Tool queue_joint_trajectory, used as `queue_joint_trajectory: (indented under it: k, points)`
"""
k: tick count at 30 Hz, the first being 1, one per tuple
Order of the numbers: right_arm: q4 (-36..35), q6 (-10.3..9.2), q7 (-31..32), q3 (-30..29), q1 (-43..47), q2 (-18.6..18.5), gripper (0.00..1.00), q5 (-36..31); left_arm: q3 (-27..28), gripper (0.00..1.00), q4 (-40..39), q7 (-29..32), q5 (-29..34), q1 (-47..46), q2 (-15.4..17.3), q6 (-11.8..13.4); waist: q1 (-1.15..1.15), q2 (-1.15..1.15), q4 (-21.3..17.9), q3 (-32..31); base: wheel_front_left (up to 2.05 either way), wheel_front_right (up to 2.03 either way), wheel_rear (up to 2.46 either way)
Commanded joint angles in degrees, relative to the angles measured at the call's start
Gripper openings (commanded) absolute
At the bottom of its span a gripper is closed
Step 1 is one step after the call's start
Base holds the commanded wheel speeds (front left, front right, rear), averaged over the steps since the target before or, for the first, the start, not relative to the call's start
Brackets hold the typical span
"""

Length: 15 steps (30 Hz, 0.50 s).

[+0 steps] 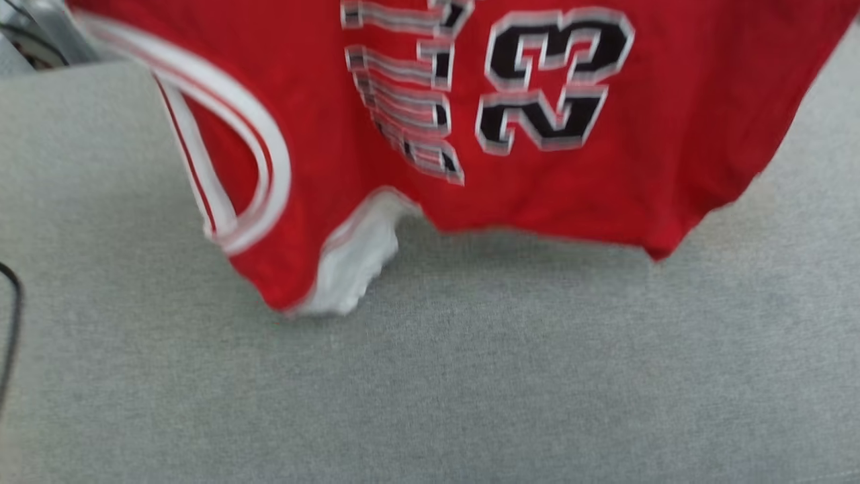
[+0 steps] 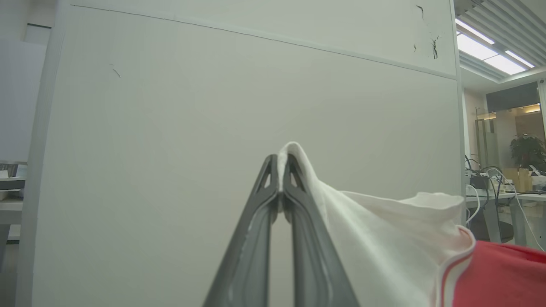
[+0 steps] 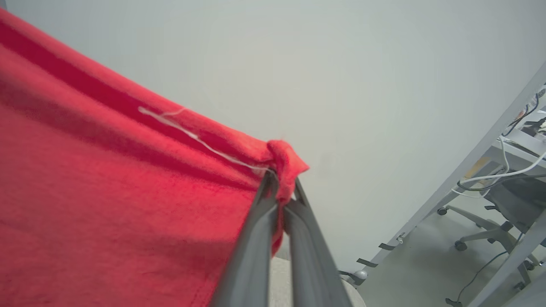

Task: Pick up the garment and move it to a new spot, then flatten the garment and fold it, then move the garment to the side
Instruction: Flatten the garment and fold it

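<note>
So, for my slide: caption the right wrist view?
Right gripper shut on a red corner of the garment, before a pale wall.

Desk: grey, felt-like cover. On it: lowest folds of the garment, possibly just touching; dark cable at left edge.

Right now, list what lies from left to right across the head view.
Black cable, then on the garment: striped trim, white sleeve, 23 print.

The red garment with black "23" print hangs spread out, white sleeve dangling.
</note>
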Motion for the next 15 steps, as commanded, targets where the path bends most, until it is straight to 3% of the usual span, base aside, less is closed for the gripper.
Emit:
queue_joint_trajectory:
  k: [1, 8, 15]
  points:
    - [1.95, -0.09, -0.84, -0.21, -2.79, -0.17, 0.0, -1.16, 0.18, 0.0, 1.86, 0.66, 0.26, -3.88, 0.54, -0.54, -0.01, 0.59, -0.87, 8.76, 0.0, 0.0, 0.0]
    - [14.29, -0.09, -5.36, -0.76, -19.2, 2.7, 0.0, -5.43, -4.47, 0.0, 16.75, 5.5, 4.74, -25.81, 0.0, -5.19, -0.01, 0.59, -0.73, 18.62, 0.0, 0.0, 0.0]
    - [30.25, -0.09, -14.64, -3.55, -34.85, 7.81, 0.0, -12.82, -7.29, 0.0, 36.4, 1.13, 11.06, -45.87, -4.09, -7.71, -0.01, 0.59, -0.22, 23.86, 0.0, 0.0, 0.0]
